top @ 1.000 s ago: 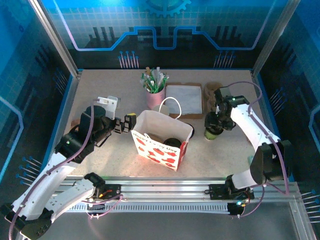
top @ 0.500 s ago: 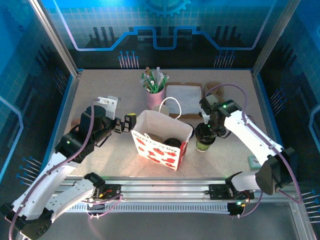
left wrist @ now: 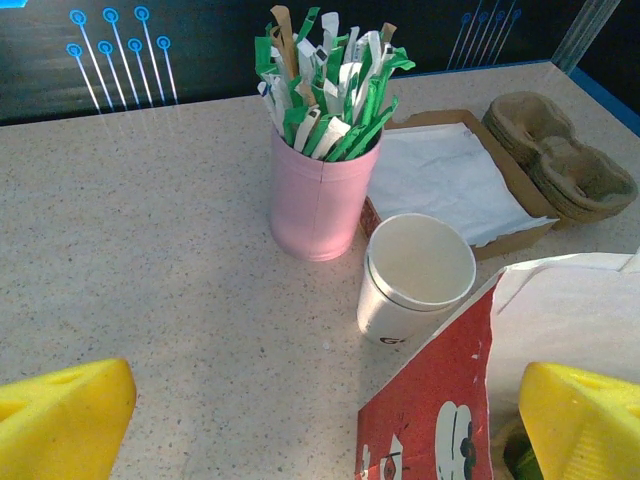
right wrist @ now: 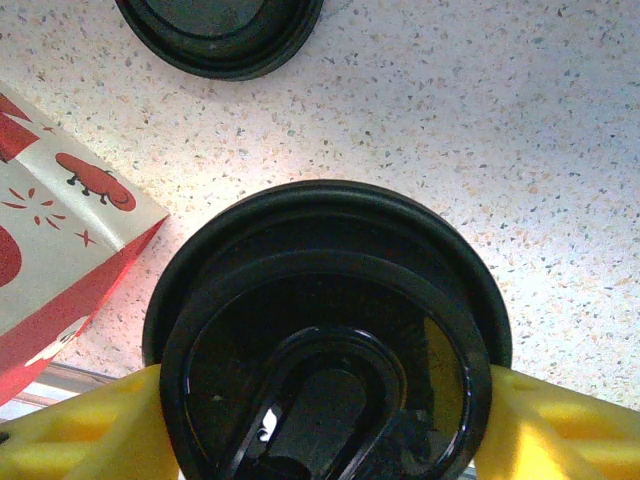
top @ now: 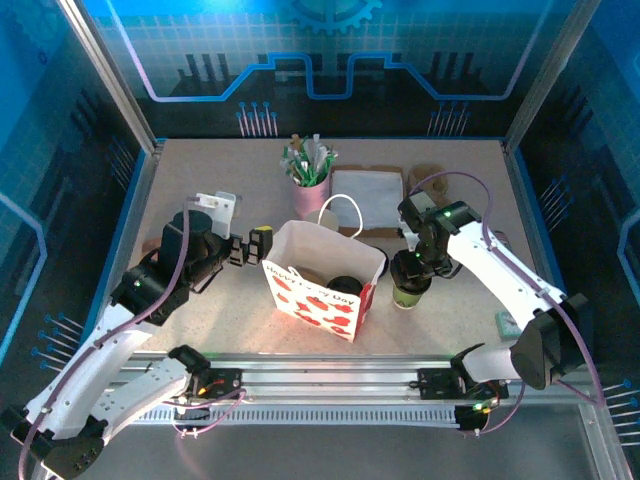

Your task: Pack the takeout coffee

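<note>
the left gripper (top: 250, 245) waits just beside the left side of the paper bag (top: 315, 290). its two fingers are wide apart and hold nothing. the bag stands open on the table (top: 200, 180). something round and black (top: 345, 285) sits inside it, but i cannot tell what it is.

on the other side of the bag, the right gripper (top: 410, 278) has its fingers squeezed on a cup with a black lid (right wrist: 330, 330). this cup is just beside the bag, not in it. a loose black lid (right wrist: 220, 30) lies on the table near it.

behind the bag stands a plain white paper cup. it is open on top, has no lid, and nothing is holding it. it is close to the pink cup of sticks (left wrist: 315, 205) and the napkin tray (left wrist: 445, 175).

so i think the job is not done. the takeout coffee, the cup with the lid, needs to be put in the bag.
</note>
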Controlling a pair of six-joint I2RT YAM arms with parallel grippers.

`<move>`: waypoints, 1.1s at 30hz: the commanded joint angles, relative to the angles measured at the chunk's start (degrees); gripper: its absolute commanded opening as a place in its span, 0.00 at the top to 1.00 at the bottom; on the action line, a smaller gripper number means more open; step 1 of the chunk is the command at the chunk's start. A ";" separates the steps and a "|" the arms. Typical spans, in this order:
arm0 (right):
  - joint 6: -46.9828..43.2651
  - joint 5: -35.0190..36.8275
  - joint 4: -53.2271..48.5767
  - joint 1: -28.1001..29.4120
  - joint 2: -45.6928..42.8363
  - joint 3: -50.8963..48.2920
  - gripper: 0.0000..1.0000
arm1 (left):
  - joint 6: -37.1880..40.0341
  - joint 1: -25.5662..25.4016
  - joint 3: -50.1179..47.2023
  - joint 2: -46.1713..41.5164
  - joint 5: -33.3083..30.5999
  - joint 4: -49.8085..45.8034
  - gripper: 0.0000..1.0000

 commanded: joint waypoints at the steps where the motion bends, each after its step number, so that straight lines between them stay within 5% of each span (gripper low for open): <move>1: 0.07 -0.23 -1.21 0.78 -0.61 0.21 0.33 | 1.36 0.31 -0.61 0.13 0.12 1.44 0.01; 33: -2.52 7.35 -25.81 13.26 -4.59 49.34 0.35 | 1.39 0.43 -0.79 0.14 -0.08 1.52 0.01</move>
